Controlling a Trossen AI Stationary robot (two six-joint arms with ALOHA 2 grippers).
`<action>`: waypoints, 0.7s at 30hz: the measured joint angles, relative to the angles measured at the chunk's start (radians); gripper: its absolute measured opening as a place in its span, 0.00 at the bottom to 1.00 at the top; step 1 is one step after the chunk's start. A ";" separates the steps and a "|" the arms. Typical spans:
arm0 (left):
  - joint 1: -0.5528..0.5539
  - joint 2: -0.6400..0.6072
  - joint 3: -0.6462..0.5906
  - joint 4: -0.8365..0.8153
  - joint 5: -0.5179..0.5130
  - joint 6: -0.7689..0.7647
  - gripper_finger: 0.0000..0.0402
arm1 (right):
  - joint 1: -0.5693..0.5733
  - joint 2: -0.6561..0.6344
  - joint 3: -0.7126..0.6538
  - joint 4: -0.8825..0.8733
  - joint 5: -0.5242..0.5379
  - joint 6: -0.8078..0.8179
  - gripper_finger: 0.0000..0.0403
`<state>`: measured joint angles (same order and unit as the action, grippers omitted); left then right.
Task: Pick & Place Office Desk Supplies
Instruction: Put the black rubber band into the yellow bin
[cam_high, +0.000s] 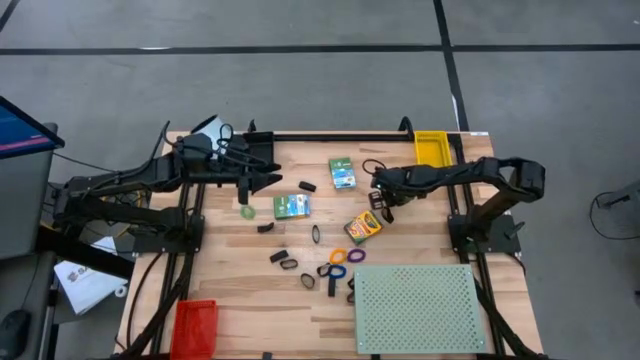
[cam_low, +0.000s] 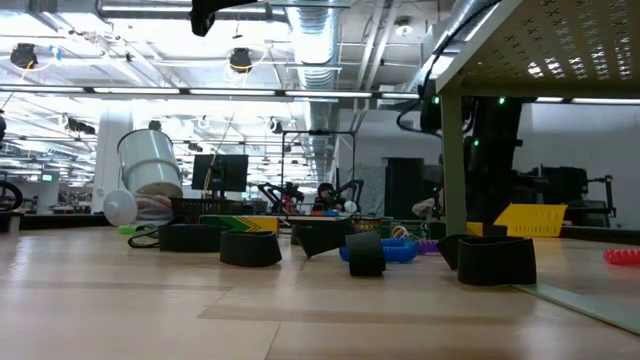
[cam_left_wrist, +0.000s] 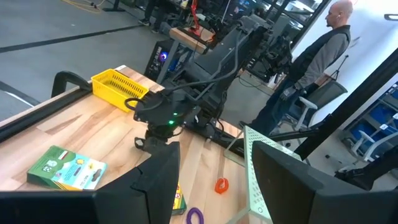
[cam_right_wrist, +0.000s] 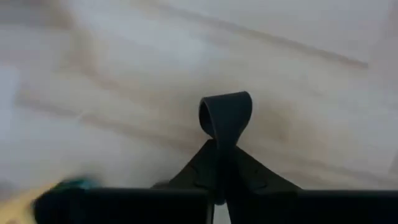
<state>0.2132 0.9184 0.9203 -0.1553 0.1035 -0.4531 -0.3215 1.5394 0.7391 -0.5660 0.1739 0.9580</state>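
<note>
Office desk supplies lie scattered on the wooden table: two green boxes (cam_high: 343, 172) (cam_high: 292, 206), a yellow-orange crayon box (cam_high: 363, 227), black clips (cam_high: 288, 261), and orange (cam_high: 338, 256), purple (cam_high: 356, 255), blue (cam_high: 336, 271) and green (cam_high: 247, 211) rings. Just beyond the crayon box my right gripper (cam_high: 383, 207) points steeply down, shut on a black clip (cam_right_wrist: 225, 115). My left gripper (cam_high: 270, 182) hovers open at the far left above the table, its fingers (cam_left_wrist: 158, 177) holding nothing. My right gripper pinches one end (cam_right_wrist: 225, 144) of the black clip's loop between its two fingertips, coming from above. The loop's rounded end (cam_right_wrist: 225, 99) sticks out beyond the fingertips. Whether it still rests on the table I cannot tell.
A pale green perforated board (cam_high: 420, 308) lies at the near right. A yellow bin (cam_high: 432, 148) stands at the far right corner and a red bin (cam_high: 194, 325) at the near left. A person (cam_left_wrist: 311, 68) stands beyond the table.
</note>
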 joint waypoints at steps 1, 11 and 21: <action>-0.004 0.000 0.000 -0.009 0.006 0.000 0.49 | 0.016 -0.024 0.000 -0.010 -0.002 0.011 0.03; -0.080 -0.003 0.000 -0.163 0.097 -0.053 0.49 | 0.222 -0.442 0.000 -0.095 0.038 0.267 0.01; -0.156 0.049 0.000 -0.059 0.030 -0.061 0.49 | 0.178 -0.772 0.013 -0.035 0.361 0.350 0.00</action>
<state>0.0574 0.9672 0.9203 -0.2142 0.1340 -0.5144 -0.1439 0.7675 0.7521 -0.6014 0.5347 1.3080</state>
